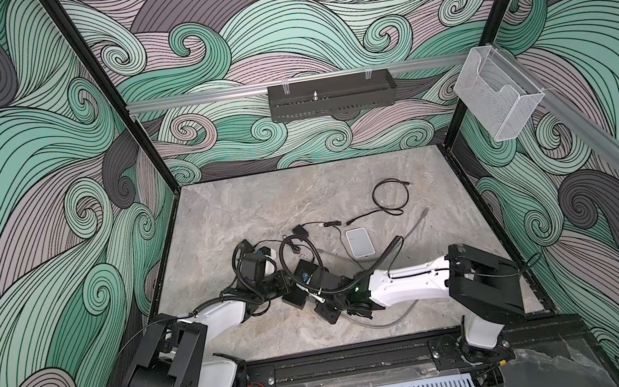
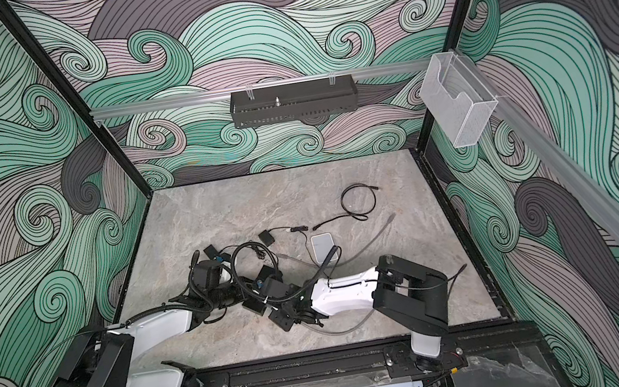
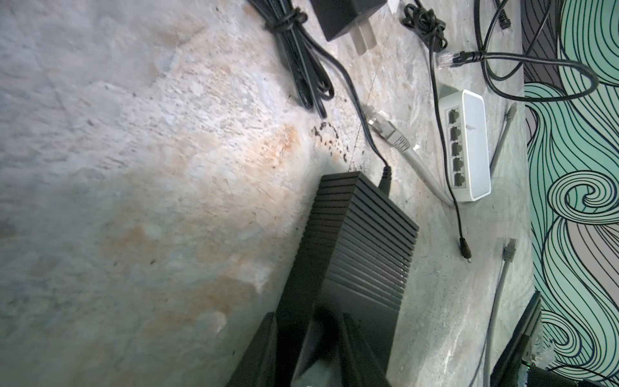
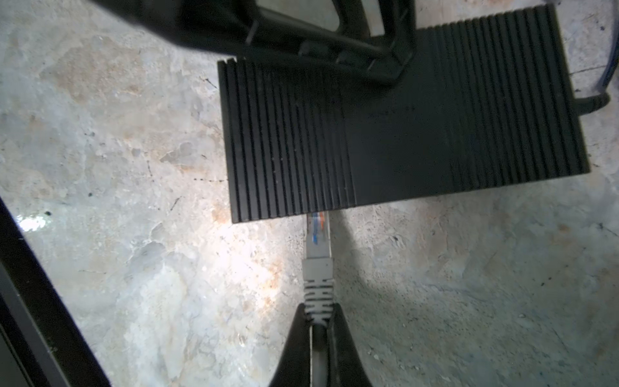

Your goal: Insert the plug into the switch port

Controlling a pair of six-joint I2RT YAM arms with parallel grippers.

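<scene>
The right claw (image 4: 318, 313) is pinched narrow on the ribbed boot of the clear-tipped grey network plug (image 4: 318, 248). The plug's long axis runs straight out from the claw toward the black ribbed plastic box (image 4: 418, 134), approx. square to the box's near side face. The tip touches that face, maybe just under its edge. The port is hidden in the right wrist view, so we can't tell how deep the tip sits.

We take the box for the switch & judge that the push must go along the plug axis, w/o sideways drift.

The left claw (image 3: 306, 316) grips the box at the edge opposite the plug, bracing it on the grey marbled desk (image 4: 134, 167). In a top view the right forearm (image 1: 410, 281) and left forearm (image 1: 218, 318) lie low, wrists meeting at the box. The right arm is the one lined up to insert.
</scene>
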